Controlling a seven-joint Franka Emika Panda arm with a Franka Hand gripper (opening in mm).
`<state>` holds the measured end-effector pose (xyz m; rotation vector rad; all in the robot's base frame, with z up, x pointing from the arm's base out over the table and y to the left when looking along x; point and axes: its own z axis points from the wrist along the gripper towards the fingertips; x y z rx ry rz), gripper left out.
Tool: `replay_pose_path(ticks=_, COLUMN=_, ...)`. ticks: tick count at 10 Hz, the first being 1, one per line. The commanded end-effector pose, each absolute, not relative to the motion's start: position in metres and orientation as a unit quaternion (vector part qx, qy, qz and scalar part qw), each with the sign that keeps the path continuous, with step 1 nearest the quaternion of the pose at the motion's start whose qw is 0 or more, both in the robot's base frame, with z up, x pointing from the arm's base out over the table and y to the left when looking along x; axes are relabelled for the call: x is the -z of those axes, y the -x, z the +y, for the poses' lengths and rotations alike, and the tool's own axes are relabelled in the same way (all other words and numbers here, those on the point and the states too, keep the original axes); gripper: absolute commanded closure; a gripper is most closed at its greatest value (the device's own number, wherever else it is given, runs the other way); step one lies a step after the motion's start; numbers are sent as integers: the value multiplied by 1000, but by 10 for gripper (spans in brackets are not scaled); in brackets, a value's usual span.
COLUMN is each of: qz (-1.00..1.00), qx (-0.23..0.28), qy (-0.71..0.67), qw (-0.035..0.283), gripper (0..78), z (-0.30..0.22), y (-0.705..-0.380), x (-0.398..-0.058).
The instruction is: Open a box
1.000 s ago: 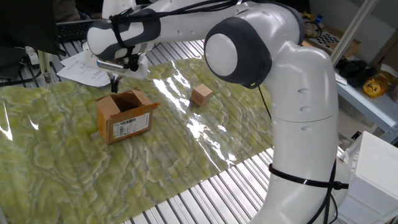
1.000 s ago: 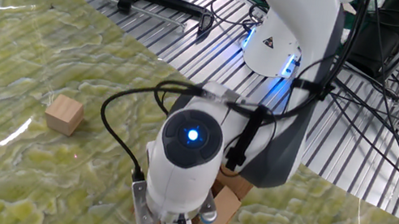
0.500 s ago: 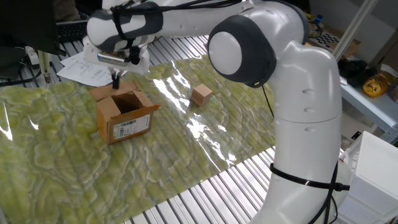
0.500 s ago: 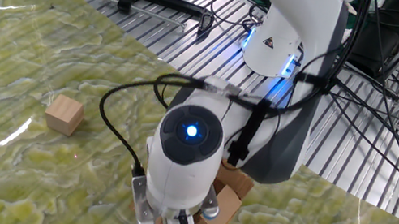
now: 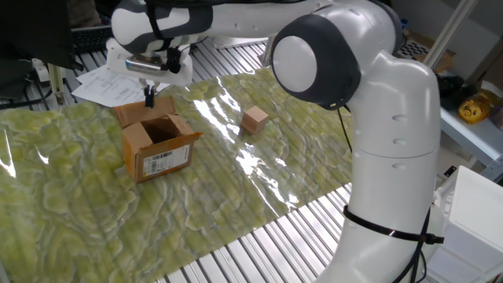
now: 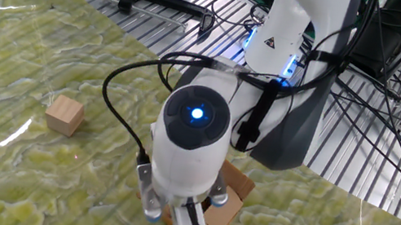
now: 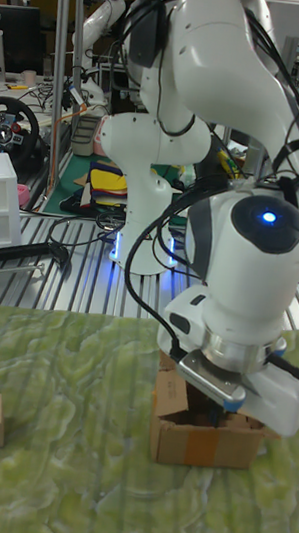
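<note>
End effector (image 5: 149, 97) hanging just above the far rear edge of the box (image 5: 157, 146), dark fingertips pointing down, drawn close together with little or no gap, apparently nothing between them, though too small in the side view to say for sure. Seen from the other fixed view, wrist with a glowing blue light facing the camera, covering most of the box (image 6: 227, 203), end effector (image 6: 179, 223) largely hidden beneath it. In the tall view, same wrist low over the box (image 7: 206, 434), fingers out of sight behind the housing. Box upright on the green marbled cloth (image 5: 94, 204) covering the counter (image 5: 259, 251), top open, dark interior showing, flaps folded outward: one lying back toward the far side, one angled out to the right. White barcode label (image 5: 163, 160) on the near side face. Small tan cube (image 5: 255, 119) resting on the cloth well apart from the box, to its right in the side view; same cube (image 6: 64, 115) alone at the left in the other fixed view. White papers (image 5: 106, 88) on the slatted metal surface beyond the cloth's far edge. White arm arching from a large base at the right of the side view across to the box.
</note>
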<state>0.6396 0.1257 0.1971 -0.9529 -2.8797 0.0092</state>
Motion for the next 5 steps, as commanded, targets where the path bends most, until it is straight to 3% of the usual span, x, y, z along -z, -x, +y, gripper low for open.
replay_pose_path(ticks=1, qz=-950, qx=-10, qy=309, qw=51, gripper=776, z=136, y=-620, x=-190)
replay_pose_path(ticks=5, qz=-952, qx=-22, qy=300, qw=46, gripper=776, z=141, y=-605, x=-181)
